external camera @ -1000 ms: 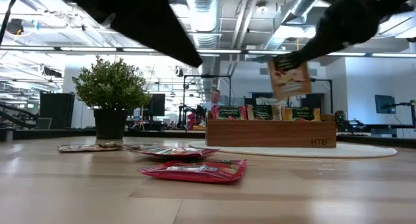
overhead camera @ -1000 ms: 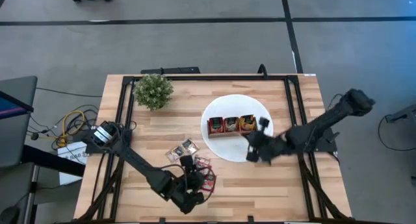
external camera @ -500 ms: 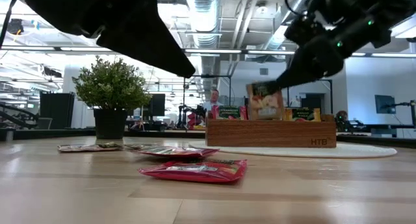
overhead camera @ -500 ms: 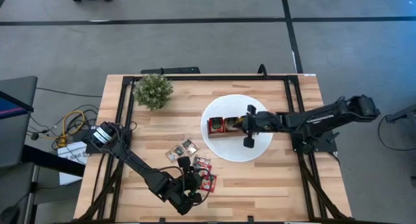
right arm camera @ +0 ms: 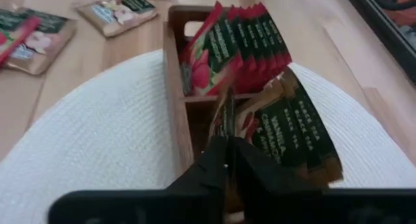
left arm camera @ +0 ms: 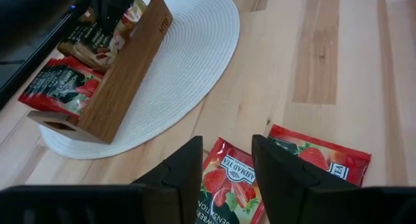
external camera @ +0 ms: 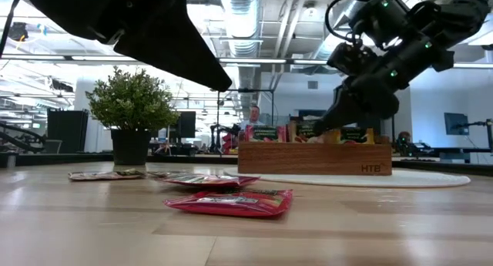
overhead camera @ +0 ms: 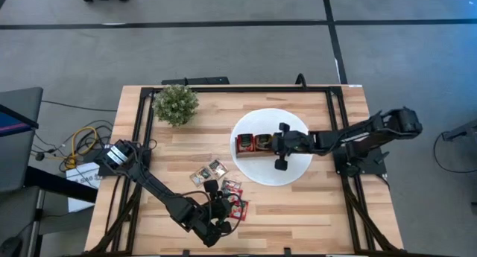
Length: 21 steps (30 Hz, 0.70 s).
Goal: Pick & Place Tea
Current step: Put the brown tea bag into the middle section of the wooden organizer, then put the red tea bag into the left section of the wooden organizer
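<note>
A brown wooden tray stands on the white plate. Its compartments hold upright tea sachets, red ones and brown-orange ones. My right gripper reaches over the tray's middle compartment, shut on a thin sachet seen edge-on. Loose sachets lie flat on the table near the front left: a red one, another red one and paler ones. My left gripper hovers open above the first red sachet, one finger on each side of it. My right gripper pinches the upper edge of one sachet between its two fingers. The fingers come slanting down from the table's right side. The sachet stands on edge inside the tray's middle compartment, next to the brown-orange sachets; its lower part is hidden in the tray.
A small green plant in a dark pot stands at the far left of the table. A black frame runs along the table's sides. Bare wood lies between the plate and the loose sachets.
My right gripper has swung from the plate's near right side toward the tray and sunk, bringing a pale sachet that hung well above the tray down into the middle compartment. The tray has shifted a little on the plate.
</note>
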Each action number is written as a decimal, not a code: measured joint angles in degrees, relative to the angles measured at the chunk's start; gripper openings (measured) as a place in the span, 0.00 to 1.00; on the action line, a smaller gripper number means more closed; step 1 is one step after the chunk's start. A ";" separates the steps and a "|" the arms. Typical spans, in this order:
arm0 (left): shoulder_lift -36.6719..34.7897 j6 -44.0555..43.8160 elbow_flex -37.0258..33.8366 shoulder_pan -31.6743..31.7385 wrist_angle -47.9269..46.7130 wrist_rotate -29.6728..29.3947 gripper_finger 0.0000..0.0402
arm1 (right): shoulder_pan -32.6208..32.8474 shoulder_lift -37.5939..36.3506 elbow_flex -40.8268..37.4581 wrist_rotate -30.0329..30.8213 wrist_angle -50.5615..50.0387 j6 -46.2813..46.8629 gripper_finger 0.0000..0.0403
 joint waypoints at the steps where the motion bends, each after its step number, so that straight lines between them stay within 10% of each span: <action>1: 0.00 0.00 0.00 0.00 0.03 0.00 0.31 | 0.02 -0.19 0.00 0.40 -0.42 -0.02 0.06; 12: 0.00 0.00 0.00 0.02 0.24 0.02 0.31 | 7.02 -2.60 1.75 24.16 -0.85 -8.50 0.35; 21: 0.00 0.30 0.00 0.02 0.20 0.02 0.31 | 22.49 -2.29 7.19 28.28 -0.73 -4.95 0.38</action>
